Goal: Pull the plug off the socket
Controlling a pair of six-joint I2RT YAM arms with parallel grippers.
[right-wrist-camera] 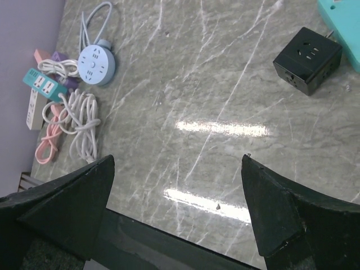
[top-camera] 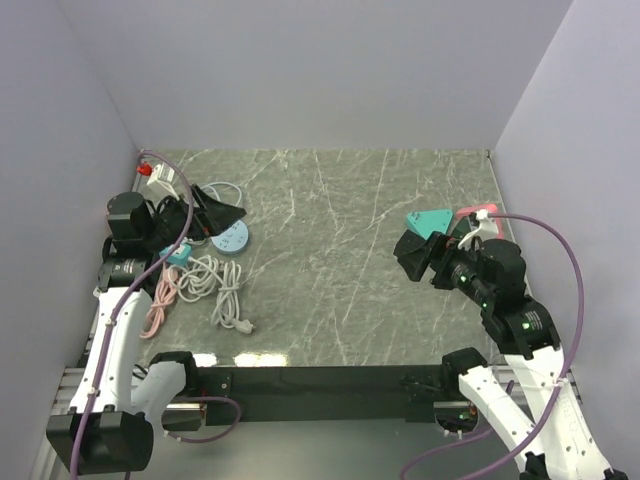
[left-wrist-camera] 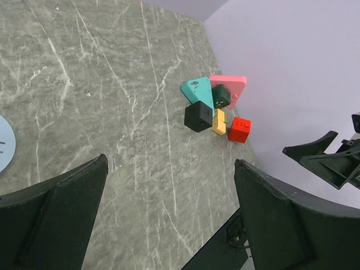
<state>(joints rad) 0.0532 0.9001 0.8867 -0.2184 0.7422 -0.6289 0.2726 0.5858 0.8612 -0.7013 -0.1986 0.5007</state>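
Both empty, jaws wide: left hand, right hand. Black cube plug appears seated in teal triangular plastic socket, far right of bench. Risks: unbraced socket drags along; crowding red block gets clipped.

the teal socket is cut off at the right wrist view's corner.

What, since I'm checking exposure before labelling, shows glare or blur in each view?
Right wrist: two bright glare streaks on the table, black cube socket crisp. Left wrist: no glare, its fingers dark with little detail. Top external: even light, no hotspots.
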